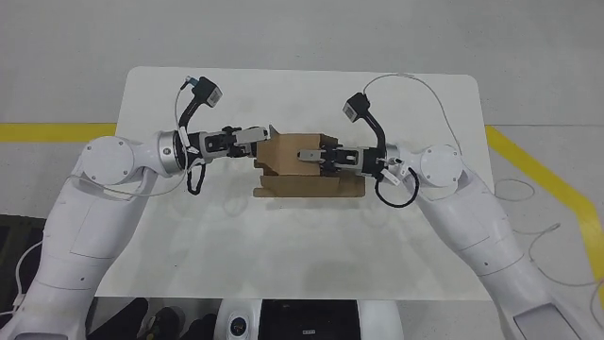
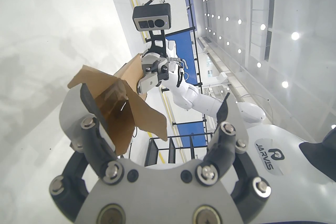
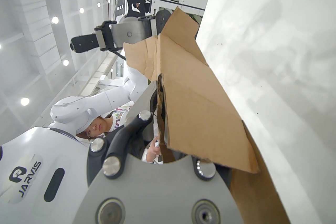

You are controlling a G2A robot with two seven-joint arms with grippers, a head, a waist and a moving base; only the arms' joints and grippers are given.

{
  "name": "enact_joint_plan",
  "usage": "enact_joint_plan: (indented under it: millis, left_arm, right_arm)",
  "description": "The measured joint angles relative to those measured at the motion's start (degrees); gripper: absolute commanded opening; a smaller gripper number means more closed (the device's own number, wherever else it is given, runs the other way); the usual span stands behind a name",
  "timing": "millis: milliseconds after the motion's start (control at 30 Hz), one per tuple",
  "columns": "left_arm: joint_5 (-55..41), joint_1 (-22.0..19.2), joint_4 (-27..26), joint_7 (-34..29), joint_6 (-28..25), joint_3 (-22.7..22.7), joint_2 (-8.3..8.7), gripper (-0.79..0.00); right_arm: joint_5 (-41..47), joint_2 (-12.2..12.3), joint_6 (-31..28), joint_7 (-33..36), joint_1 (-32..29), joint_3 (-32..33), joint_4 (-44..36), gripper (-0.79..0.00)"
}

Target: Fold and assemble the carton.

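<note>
Carton [image 1: 283, 156] sits about mid-tabletop [image 1: 302, 246], popped open into a tube with its end flaps [image 2: 149, 114] splayed out. We reckon we're at the end-flap stage. Right gripper [image 1: 307, 156] looks clamped on one carton wall, steadying it. Left gripper [image 1: 262, 140] is at the other end, fingers spread wide, one right against a flap. Next move probably means pushing that flap inward without skewing the tube. Looking into the open end, we see just bare cardboard.
</note>
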Motion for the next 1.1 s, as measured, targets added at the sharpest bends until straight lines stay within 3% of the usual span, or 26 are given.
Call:
enact_joint_plan:
  millis: [633, 1100]
  left_arm:
    - [-3.38, 1.35, -2.21, -1.62, 2.73, 1.57, -0.28, 0.000]
    - [-3.22, 1.94, -3.17, -1.55, 3.18, 2.83, -0.51, 0.000]
  right_arm:
    - [-4.31, -0.67, -0.28, -9.06, 0.47, 1.90, 1.16, -0.785]
    - [-4.46, -1.93, -0.99, -11.58, 1.50, 0.39, 0.80, -0.785]
